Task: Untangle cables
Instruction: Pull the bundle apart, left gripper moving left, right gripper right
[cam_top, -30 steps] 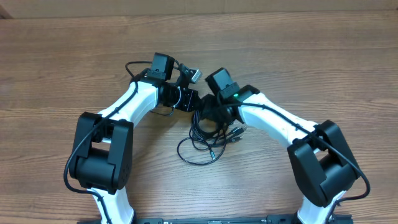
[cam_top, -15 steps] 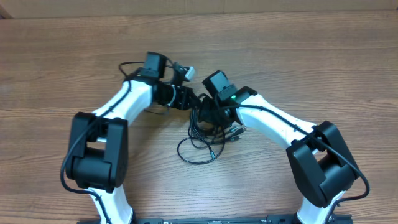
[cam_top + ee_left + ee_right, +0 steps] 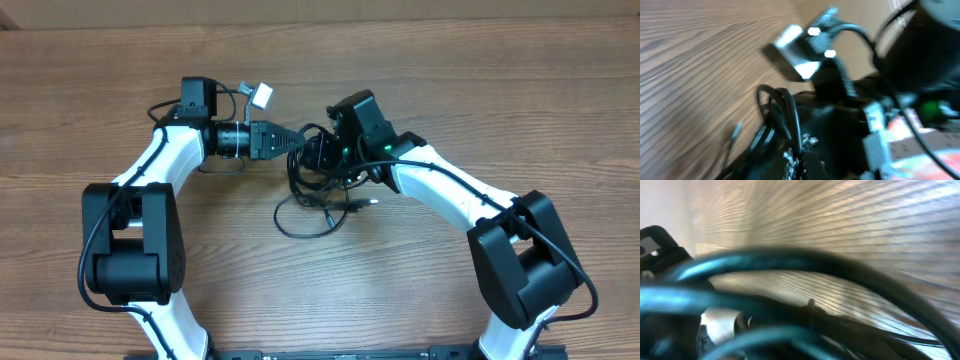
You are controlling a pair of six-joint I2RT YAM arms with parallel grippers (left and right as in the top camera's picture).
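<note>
A bunch of thin, bendy black cables (image 3: 312, 190) lies near the middle of the brown wooden bench (image 3: 470, 70), between the two white and black robot arms and well away from every edge. The cables are wound over each other in a messy knot. One big loop (image 3: 287, 222) of cord sticks out of the knot toward the near edge, lying flat on the wood. A small silver plug end (image 3: 372, 200) pokes out on the right side of the knot. The left claw (image 3: 292, 140) reaches in from the left side and points at the top of the knot. Its two fingers are pressed together, and some cords lift off the bench and run right into its tip, so it is clamped on the cables. In the left wrist view, dark cords (image 3: 785, 112) bend down into the spot where the fingers meet, but the picture is blurry. The right claw (image 3: 322, 152) comes in from the right and sits just beside the left claw, on the far side of the knot. Its fingers are together too. In the right wrist view, thick blurry cords (image 3: 790, 262) cross very close to the camera, and I cannot tell if this claw pinches any of them. A small grey-white block (image 3: 262, 95) on a thin wire sits near the left wrist.
</note>
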